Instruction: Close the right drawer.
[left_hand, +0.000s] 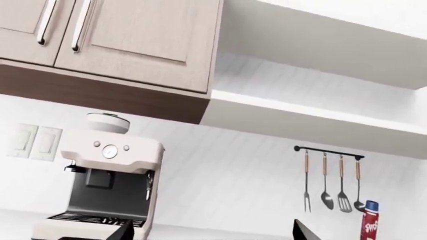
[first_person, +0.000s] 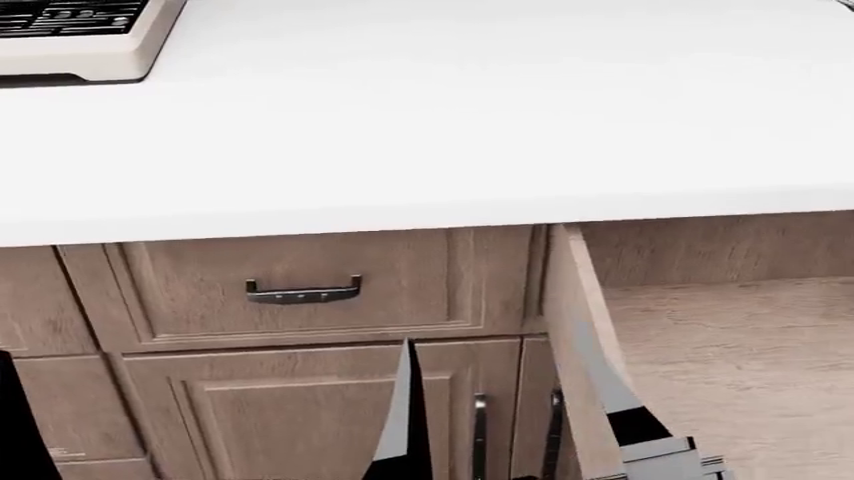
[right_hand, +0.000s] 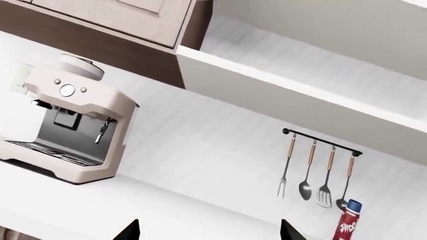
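Note:
The right drawer (first_person: 727, 350) stands pulled out under the white countertop (first_person: 441, 130) at the right of the head view. I see its wood-grain floor and its left side wall (first_person: 574, 320); its front and handle are below the frame. My left gripper (left_hand: 213, 236) is open and empty, its dark fingertips (left_hand: 124, 233) wide apart and pointing at the back wall above the counter. My right gripper (right_hand: 210, 234) is also open and empty, its fingertips (right_hand: 131, 231) wide apart and facing the same wall. Neither gripper is holding the drawer.
A closed drawer with a curved dark handle (first_person: 304, 291) sits left of the open one, above cabinet doors with vertical handles (first_person: 479, 435). On the counter stand an espresso machine (left_hand: 110, 185) and a red can (right_hand: 347, 225). A utensil rail (right_hand: 320, 145) hangs on the wall under upper cabinets (left_hand: 133, 35).

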